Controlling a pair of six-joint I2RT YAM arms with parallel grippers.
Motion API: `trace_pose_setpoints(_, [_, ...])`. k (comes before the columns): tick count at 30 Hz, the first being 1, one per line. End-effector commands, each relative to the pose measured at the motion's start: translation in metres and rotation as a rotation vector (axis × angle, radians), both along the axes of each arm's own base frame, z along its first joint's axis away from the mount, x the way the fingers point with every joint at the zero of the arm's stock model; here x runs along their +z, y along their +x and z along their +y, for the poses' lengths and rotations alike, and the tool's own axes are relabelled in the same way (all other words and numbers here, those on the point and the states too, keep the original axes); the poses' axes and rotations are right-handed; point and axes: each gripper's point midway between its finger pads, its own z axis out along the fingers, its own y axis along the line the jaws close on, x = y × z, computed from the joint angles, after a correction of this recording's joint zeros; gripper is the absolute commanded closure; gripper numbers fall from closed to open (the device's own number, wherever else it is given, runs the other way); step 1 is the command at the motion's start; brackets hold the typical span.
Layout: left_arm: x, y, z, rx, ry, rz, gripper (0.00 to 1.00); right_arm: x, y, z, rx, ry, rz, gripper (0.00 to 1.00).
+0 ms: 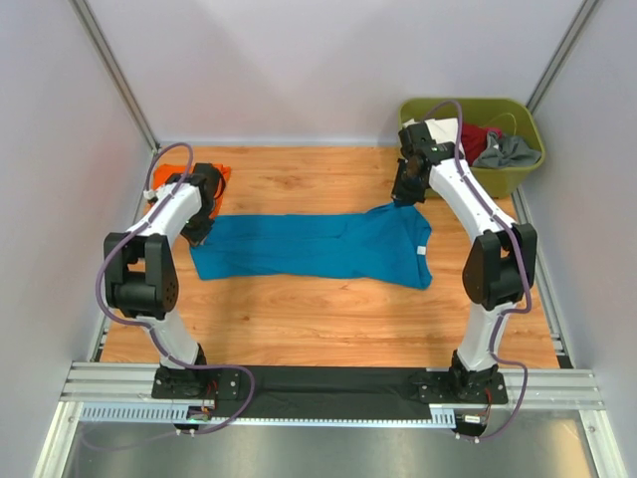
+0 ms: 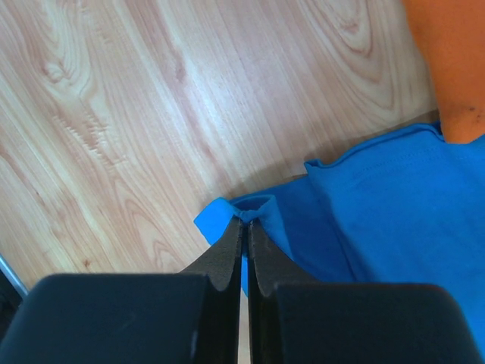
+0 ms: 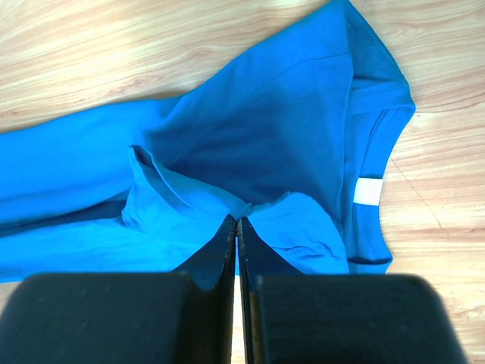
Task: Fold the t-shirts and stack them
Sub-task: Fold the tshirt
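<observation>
The teal-blue t-shirt (image 1: 318,246) lies spread across the middle of the wooden table, folded lengthwise, its neck end with a white label (image 3: 367,191) to the right. My left gripper (image 1: 199,231) is shut on the shirt's far-left edge (image 2: 254,208). My right gripper (image 1: 403,196) is shut on a pinch of the shirt's far-right edge (image 3: 258,208). The orange t-shirt (image 1: 189,174) lies at the back left, mostly hidden behind the left arm; its edge shows in the left wrist view (image 2: 455,61).
An olive-green tub (image 1: 518,174) with red and grey cloth in it stands at the back right, just behind the right arm. White walls close in the table on three sides. The aluminium base rail (image 1: 328,383) runs along the near edge.
</observation>
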Motion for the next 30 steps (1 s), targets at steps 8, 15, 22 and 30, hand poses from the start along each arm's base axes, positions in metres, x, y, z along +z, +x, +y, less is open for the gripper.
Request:
trace_pose_setpoints(8, [0.001, 0.022, 0.005, -0.036, 0.048, 0.005, 1.0, -0.031, 0.01, -0.005, 0.029, -0.056, 0.052, 1.0])
trace_pose_setpoints(15, [-0.007, 0.029, 0.005, -0.059, 0.051, 0.017, 1.0, -0.045, 0.022, -0.008, 0.048, -0.093, 0.054, 1.0])
trace_pose_setpoints(22, [-0.012, 0.033, 0.005, -0.104, 0.054, 0.047, 1.0, -0.038, 0.028, -0.003, 0.076, -0.074, 0.035, 0.66])
trace_pose_setpoints(30, [0.032, 0.039, -0.004, -0.282, 0.021, -0.046, 0.17, 0.008, -0.002, -0.001, 0.117, -0.022, 0.012, 0.37])
